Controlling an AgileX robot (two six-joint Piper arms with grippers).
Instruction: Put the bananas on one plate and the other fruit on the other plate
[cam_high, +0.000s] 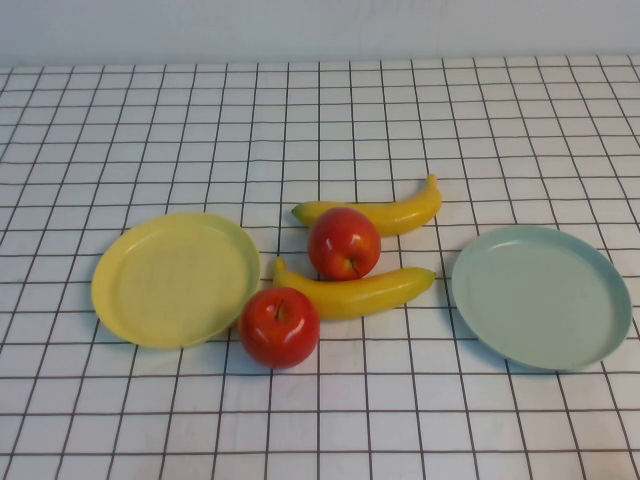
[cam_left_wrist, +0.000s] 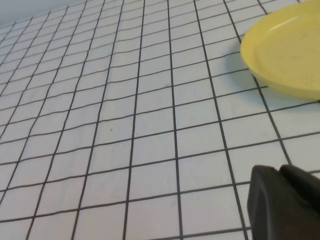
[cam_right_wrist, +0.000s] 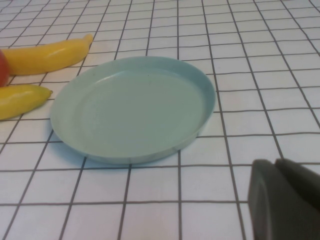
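Note:
Two yellow bananas lie mid-table in the high view, one behind (cam_high: 380, 213) and one in front (cam_high: 356, 292), and both show again (cam_right_wrist: 45, 55) (cam_right_wrist: 20, 100) in the right wrist view. A red apple (cam_high: 343, 243) sits between them; a second apple (cam_high: 279, 326) rests beside the yellow plate (cam_high: 175, 280). The pale blue-green plate (cam_high: 540, 296) lies empty at the right. Neither arm shows in the high view. My left gripper (cam_left_wrist: 280, 172) is shut and empty, short of the yellow plate (cam_left_wrist: 287, 50). My right gripper (cam_right_wrist: 275, 165) is shut and empty, near the blue-green plate (cam_right_wrist: 132, 107).
A white cloth with a black grid (cam_high: 320, 120) covers the table. A pale wall runs along the far edge.

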